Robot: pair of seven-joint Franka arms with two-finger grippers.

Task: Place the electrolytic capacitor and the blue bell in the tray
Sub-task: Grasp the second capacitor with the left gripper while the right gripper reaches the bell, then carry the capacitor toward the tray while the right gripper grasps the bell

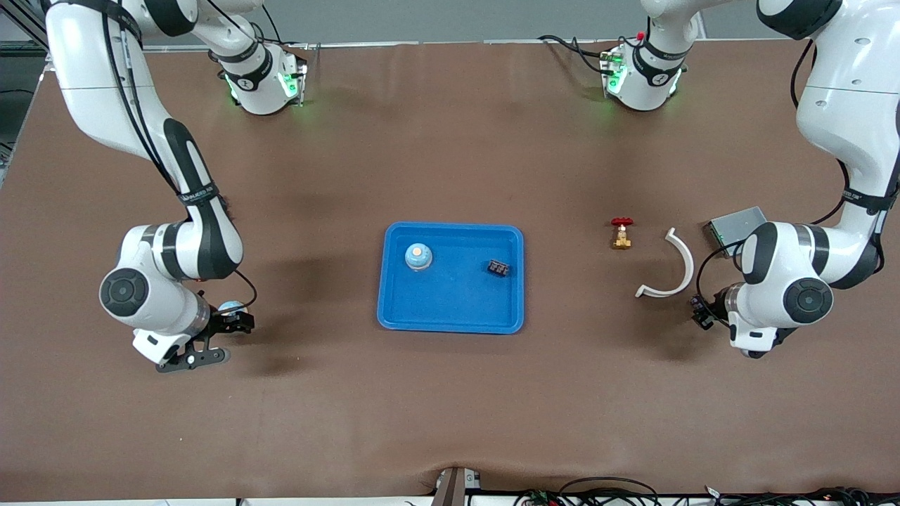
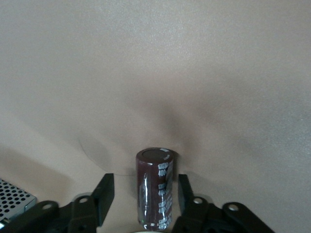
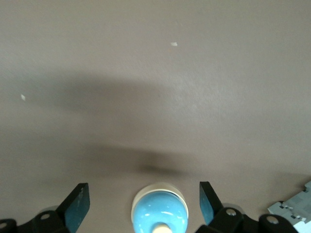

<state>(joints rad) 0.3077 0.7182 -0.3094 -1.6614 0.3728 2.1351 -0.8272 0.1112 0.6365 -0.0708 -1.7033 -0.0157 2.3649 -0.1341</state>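
The bright-blue tray [image 1: 450,309] lies mid-table and holds one blue bell [image 1: 418,256] and a small black part [image 1: 498,268]. A second blue bell [image 1: 230,307] stands on the table toward the right arm's end. My right gripper [image 1: 235,318] is low over it, and in the right wrist view the bell [image 3: 159,213] sits between the open fingers [image 3: 77,204] of the gripper [image 3: 143,191], untouched. The dark-brown electrolytic capacitor [image 2: 155,187] lies on its side on the table between the open jaws of my left gripper [image 2: 145,183]. In the front view that gripper [image 1: 703,309] hides the capacitor.
A brass valve with a red handle [image 1: 621,233], a white curved piece [image 1: 671,270] and a grey metal box [image 1: 735,223] lie toward the left arm's end. The box also shows in the left wrist view [image 2: 14,199].
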